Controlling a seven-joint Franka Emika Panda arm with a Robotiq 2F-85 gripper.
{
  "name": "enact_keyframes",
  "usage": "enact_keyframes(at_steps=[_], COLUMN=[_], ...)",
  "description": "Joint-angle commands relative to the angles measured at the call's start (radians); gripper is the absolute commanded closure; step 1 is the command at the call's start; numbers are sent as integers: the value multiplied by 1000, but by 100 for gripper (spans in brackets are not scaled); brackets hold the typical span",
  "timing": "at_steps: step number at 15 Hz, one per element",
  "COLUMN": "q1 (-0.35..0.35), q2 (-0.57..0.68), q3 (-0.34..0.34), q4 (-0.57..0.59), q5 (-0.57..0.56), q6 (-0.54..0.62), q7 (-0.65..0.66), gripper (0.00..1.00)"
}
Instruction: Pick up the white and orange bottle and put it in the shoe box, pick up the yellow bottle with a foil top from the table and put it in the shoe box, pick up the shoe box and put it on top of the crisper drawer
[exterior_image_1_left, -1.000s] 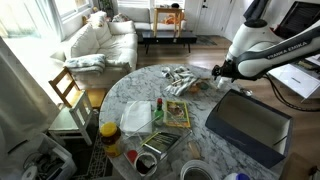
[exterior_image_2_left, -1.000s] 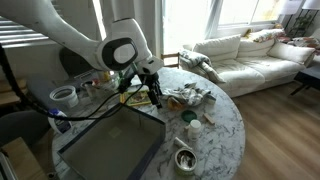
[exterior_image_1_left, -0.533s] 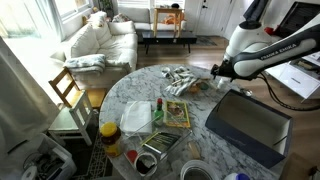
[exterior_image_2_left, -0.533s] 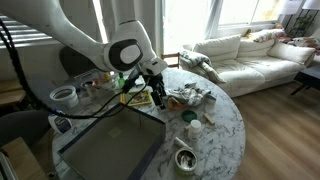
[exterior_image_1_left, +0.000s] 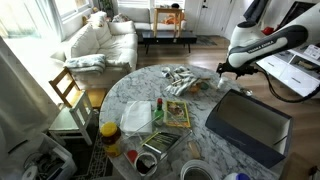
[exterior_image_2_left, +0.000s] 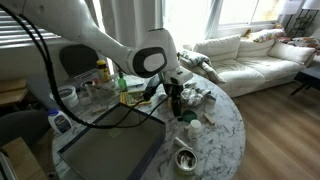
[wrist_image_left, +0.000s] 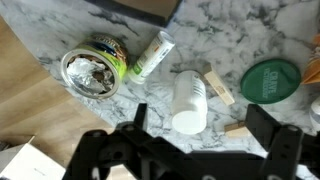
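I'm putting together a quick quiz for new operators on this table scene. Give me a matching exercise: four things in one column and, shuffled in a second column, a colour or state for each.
Things:
1. shoe box
2. white bottle
3. round lid
4. gripper

Colour or state:
a. green
b. open, above the marble table
c. dark grey-blue outside
d. standing upright

Pairs: 1-c, 2-d, 3-a, 4-b

The worktop (wrist_image_left: 250, 30) is white marble veined with grey. On it are a white bottle (wrist_image_left: 190, 100), a dark green lid (wrist_image_left: 268, 80) and a green-and-white tube (wrist_image_left: 153, 55). The shoe box (exterior_image_1_left: 250, 125) is dark grey-blue.
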Motion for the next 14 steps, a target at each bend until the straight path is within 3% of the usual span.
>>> enact_keyframes(at_steps=[1, 8, 14], q1=[-59, -149, -165], q2=[127, 275, 386], q3=[19, 60, 35], q4=[155, 361, 495], q5=[96, 311, 344], q6=[-52, -172, -183], q7=[-164, -349, -317], gripper=[0, 0, 0])
